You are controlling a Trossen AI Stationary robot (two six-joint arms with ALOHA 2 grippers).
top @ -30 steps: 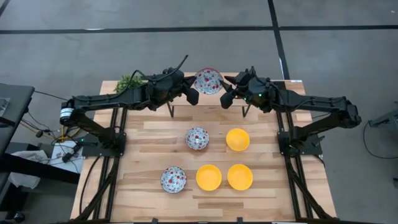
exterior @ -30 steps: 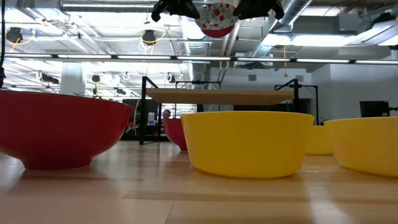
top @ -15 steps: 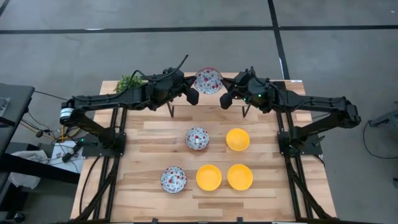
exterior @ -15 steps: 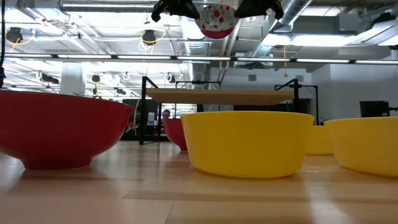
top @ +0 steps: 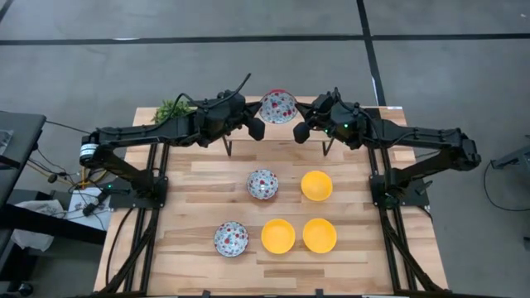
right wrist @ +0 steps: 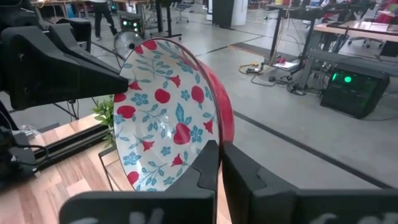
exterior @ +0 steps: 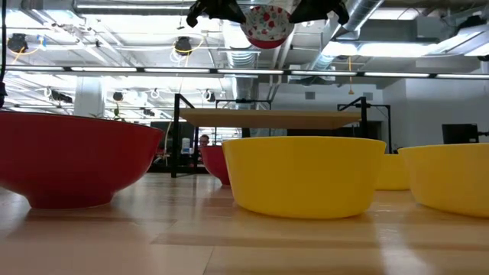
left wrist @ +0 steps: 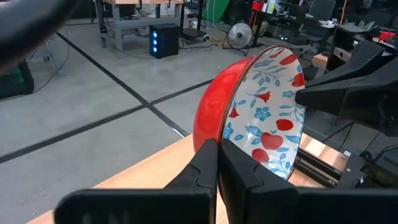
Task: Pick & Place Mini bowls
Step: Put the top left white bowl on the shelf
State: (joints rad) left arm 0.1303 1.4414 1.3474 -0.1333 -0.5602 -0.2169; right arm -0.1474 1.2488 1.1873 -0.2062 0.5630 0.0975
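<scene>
Floral white bowl with red outside held aloft at worktop's 12 o'clock edge, rim pinched by both left fingers and right fingers. Risk: uneven release or pull tips bowl, dropping it onto shelf below.

No readable text, label, brand, number or sign anywhere in these views. Only a printed pattern of red and blue flowers on the small white bowl at centre frame, no lettering. Background equipment lights too small to read.
</scene>
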